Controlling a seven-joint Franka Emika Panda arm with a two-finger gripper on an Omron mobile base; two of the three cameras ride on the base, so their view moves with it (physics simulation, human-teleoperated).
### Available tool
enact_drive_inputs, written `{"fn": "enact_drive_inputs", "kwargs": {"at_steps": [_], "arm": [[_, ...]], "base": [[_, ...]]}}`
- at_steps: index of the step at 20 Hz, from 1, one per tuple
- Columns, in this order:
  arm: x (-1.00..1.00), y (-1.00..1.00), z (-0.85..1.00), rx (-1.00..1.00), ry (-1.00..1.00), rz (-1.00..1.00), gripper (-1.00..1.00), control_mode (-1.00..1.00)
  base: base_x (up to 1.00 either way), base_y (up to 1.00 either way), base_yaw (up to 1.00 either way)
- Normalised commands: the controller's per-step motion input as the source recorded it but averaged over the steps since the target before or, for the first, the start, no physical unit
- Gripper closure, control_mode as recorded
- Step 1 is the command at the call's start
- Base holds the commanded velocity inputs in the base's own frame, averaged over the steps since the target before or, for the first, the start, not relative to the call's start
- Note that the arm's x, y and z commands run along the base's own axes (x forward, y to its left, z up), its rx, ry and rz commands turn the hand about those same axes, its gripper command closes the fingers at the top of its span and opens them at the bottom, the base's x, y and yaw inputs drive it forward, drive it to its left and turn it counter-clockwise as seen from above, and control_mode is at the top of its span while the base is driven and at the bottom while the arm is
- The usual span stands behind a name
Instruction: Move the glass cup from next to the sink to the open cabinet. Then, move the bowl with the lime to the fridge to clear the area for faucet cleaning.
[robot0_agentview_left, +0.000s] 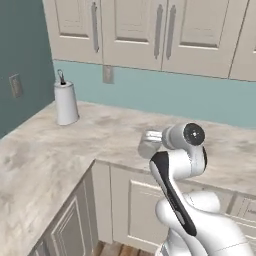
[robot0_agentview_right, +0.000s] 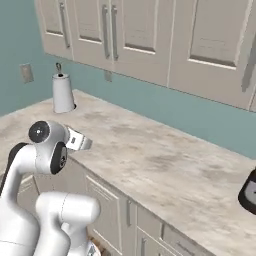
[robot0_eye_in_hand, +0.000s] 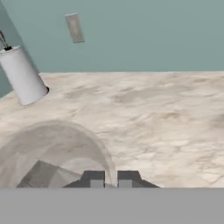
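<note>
Dark finger tips of the end effector (robot0_eye_in_hand: 110, 181) stand narrow, almost together, at the near edge of the hand view. The thin curved wall of a clear glass cup (robot0_eye_in_hand: 57, 153) runs up between them, so they seem to pinch the cup by its rim. The glass is faint enough that the contact itself is hard to make out. The cup's see-through body arches to the left of the tips, over the surface (robot0_eye_in_hand: 166, 118). In the left base view the cup (robot0_agentview_left: 148, 143) shows as a pale grey, translucent shape just left of the white wrist, out over the near part of the surface (robot0_agentview_left: 100, 135), which is a beige, marbled stone top.

Below its front edge are cream panelled lower cabinet doors (robot0_agentview_left: 135, 200), which turn the corner to the left.

Further back and to the left, a white upright paper towel roll (robot0_agentview_left: 66, 102) on a dark wire holder stands in the far corner, close to the teal wall. At the far right in the right base view, a black rounded object (robot0_agentview_right: 248, 192) sits on the surface, cut off by the frame.

On the far wall, a grey rectangular outlet plate (robot0_agentview_left: 107, 74) sits just right of the roll. Above it hang cream upper cabinet doors (robot0_agentview_left: 130, 30) with vertical silver bar handles, all closed.
</note>
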Motion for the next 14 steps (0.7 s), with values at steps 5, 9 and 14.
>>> {"fn": "enact_drive_inputs", "kwargs": {"at_steps": [5,9,14], "arm": [[0.0,0.0,0.0,0.0,0.0,0.0,1.0,1.0],[0.0,0.0,0.0,0.0,0.0,0.0,1.0,1.0],[0.0,0.0,0.0,0.0,0.0,0.0,1.0,1.0]], "base": [[-0.21,0.02,-0.99],[-0.22,-0.14,-0.86],[-0.02,-0.12,-0.65]]}}
